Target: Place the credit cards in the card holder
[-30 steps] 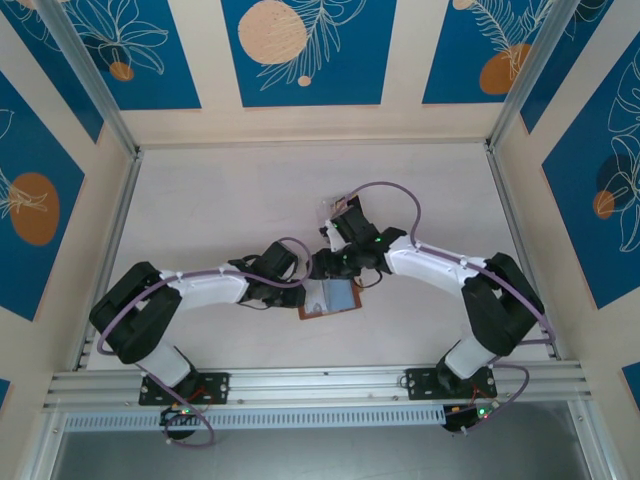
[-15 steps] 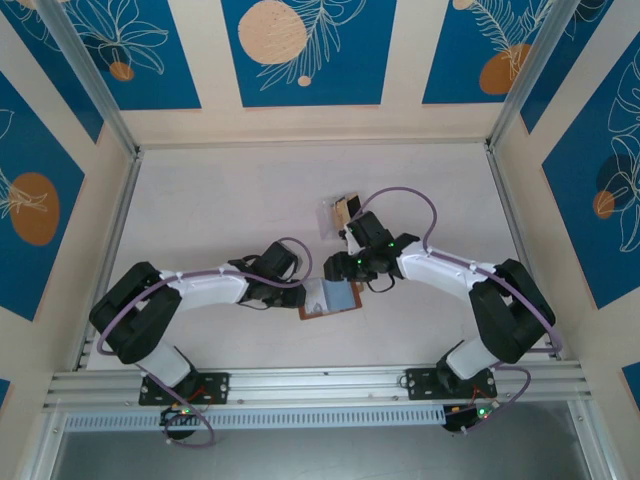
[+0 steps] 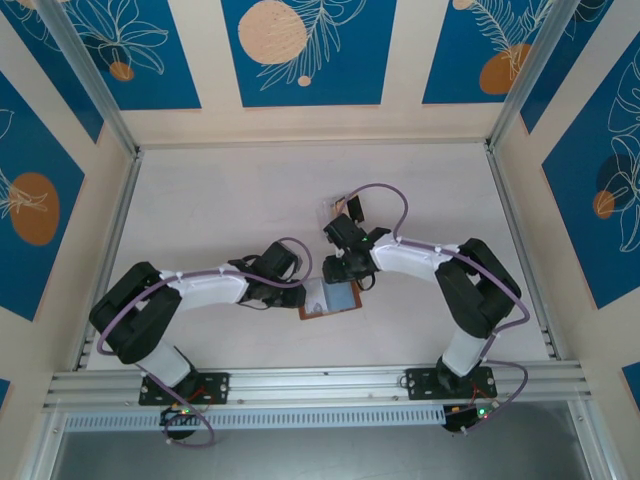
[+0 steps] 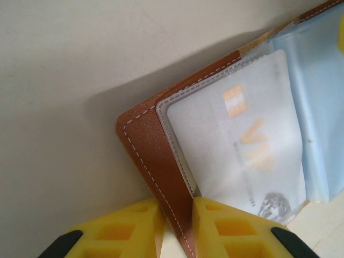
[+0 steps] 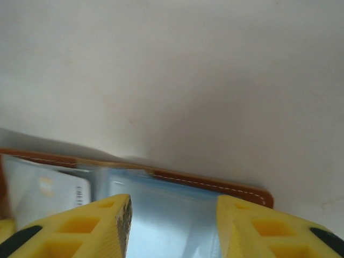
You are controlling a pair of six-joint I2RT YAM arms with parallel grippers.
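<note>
The card holder (image 3: 340, 299) lies open on the table, brown leather outside, grey-blue clear pockets inside. My left gripper (image 4: 180, 215) is shut on its brown stitched edge (image 4: 156, 161), seen in the top view at the holder's left side (image 3: 303, 290). A pale credit card with orange "VIP" letters (image 4: 244, 156) sits inside a clear pocket. My right gripper (image 5: 173, 215) hovers open just over the blue pocket (image 5: 172, 209) near the holder's far edge (image 5: 215, 185), with nothing between its fingers. The same pale card (image 5: 54, 193) shows left of them.
A clear plastic box (image 3: 338, 207) with something tan in it stands just beyond the right gripper (image 3: 338, 270), partly hidden by the arm and its purple cable. Bare pale table (image 3: 220, 200) lies to the left and far side. Metal rails border the table.
The right arm has folded in closer, and its gripper has shifted slightly left over the holder, with the fingers a little narrower. The left gripper and holder have not moved.
</note>
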